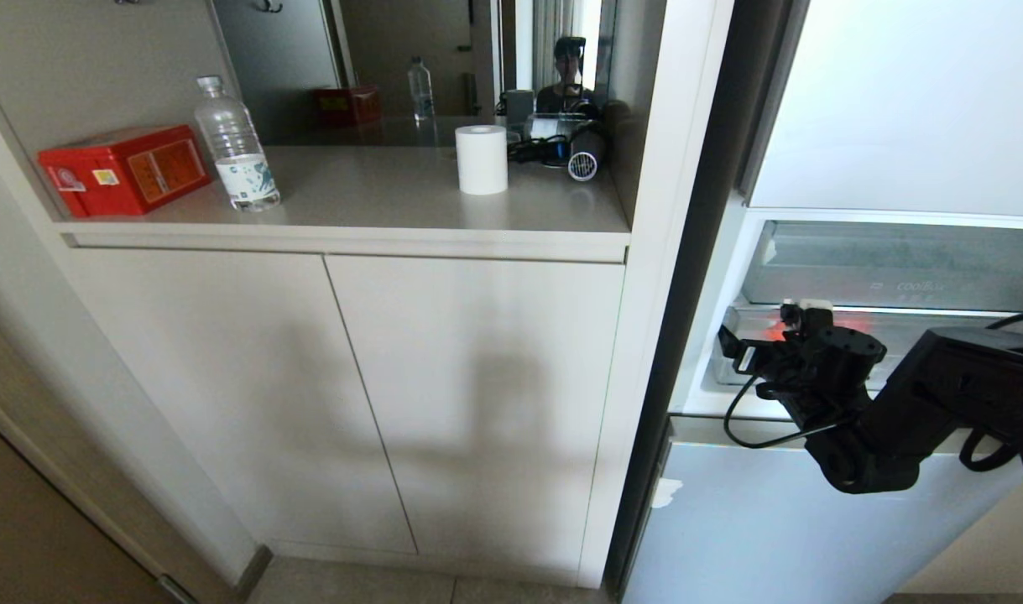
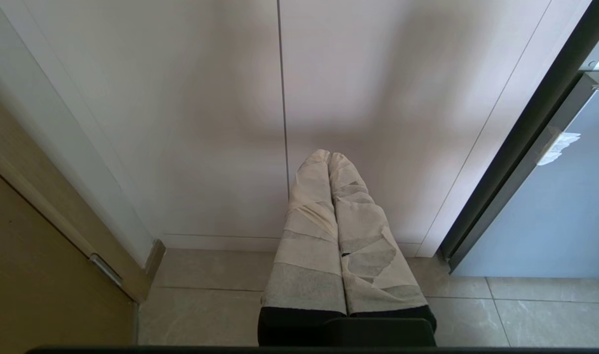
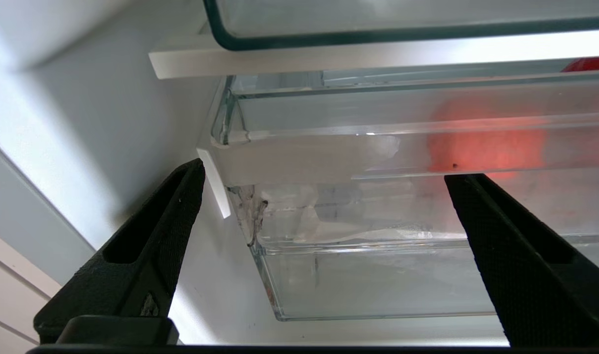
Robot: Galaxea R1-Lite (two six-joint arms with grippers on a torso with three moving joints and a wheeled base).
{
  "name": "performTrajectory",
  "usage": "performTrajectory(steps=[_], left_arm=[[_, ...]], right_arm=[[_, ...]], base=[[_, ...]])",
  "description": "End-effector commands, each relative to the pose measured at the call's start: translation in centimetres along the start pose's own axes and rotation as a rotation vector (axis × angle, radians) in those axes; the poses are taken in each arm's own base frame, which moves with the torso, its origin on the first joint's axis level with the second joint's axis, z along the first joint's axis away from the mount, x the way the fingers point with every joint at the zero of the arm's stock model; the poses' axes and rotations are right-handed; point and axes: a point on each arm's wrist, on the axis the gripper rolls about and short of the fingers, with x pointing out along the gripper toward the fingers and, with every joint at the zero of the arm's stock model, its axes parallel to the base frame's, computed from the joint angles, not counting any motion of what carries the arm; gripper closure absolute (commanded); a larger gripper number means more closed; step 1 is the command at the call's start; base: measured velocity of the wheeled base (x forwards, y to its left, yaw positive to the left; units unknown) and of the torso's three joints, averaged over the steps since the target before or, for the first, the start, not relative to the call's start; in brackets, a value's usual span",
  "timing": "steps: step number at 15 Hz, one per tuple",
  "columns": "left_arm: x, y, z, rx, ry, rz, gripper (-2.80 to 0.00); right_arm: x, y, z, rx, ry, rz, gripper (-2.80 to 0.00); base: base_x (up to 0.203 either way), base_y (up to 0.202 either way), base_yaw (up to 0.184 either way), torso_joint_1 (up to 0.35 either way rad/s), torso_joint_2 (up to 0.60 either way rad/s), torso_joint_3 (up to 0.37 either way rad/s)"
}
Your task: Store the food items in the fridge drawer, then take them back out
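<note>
Fruit stowed, right claw (image 3: 324, 236) spread wide and empty at the drawer (image 3: 378, 275).

One orange-red fruit (image 3: 486, 142) glows through the drawer's clear wall, a redder one (image 3: 591, 64) just behind it; storing looks done, retrieval remains. Left claw (image 2: 328, 162) hangs clenched beside the cupboard (image 1: 352, 394), left of the drawer, over tiled floor (image 2: 206, 295).

Your right pincer (image 3: 324, 196) stands wide apart at the fridge drawer (image 3: 378, 162), low right of the head frame. The drawer's clear front wall bars the way to the orange-red fruit (image 3: 486, 142) behind it. The shallower tray (image 3: 378, 34) closes in overhead.
</note>
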Motion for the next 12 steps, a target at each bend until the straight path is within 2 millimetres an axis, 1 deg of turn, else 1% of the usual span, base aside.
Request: performTrajectory(steps=[1,7,12], left_arm=[[0.01,0.00,0.00,0.000,0.002,0.001,0.00],[0.01,0.00,0.00,0.000,0.002,0.001,0.00],[0.01,0.00,0.00,0.000,0.002,0.001,0.00]], right_arm=[[0.09,0.04,0.16,0.002,-0.013,0.000,-2.80],[0.82,0.15,0.51,0.004,-0.033,0.002,-2.80],[0.32,0.14,0.30,0.000,-0.010,-0.001,-2.80]], base=[[0.000,0.000,0.000,0.000,0.00,0.000],[0.000,0.000,0.000,0.000,0.00,0.000],[0.000,0.000,0.000,0.000,0.00,0.000]])
